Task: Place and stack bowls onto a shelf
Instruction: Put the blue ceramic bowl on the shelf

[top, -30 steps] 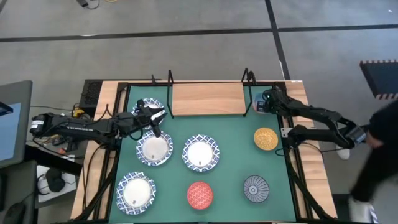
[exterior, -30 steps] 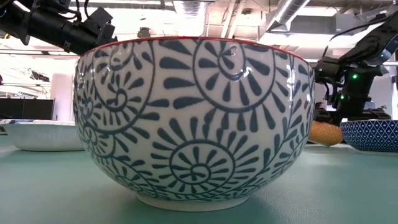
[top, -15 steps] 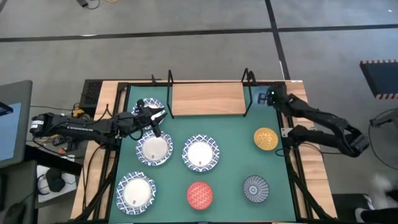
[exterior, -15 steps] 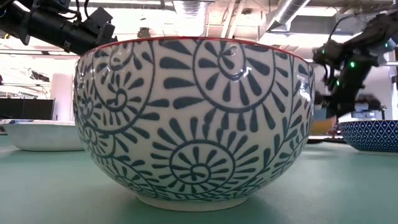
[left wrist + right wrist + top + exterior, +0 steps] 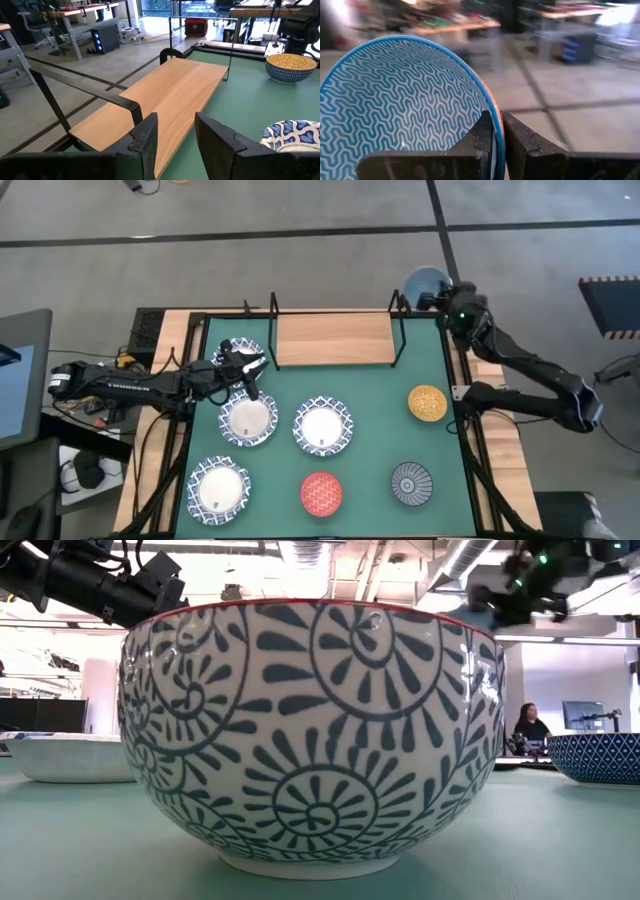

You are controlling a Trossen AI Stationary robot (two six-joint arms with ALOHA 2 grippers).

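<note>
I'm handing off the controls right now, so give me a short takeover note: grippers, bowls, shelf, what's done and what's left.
Right gripper: shut on the light blue bowl by its rim, raised by the shelf's far right corner.
Left gripper: open and empty, at the shelf's left end, beside a blue-rimmed white bowl.
Shelf: bare, no bowl on it.
On the green mat: three more blue-rimmed white bowls, the red bowl, the grey striped bowl, the yellow-orange bowl.
Done: one bowl lifted.
Left: place it, then shelve and stack the other seven.
</note>
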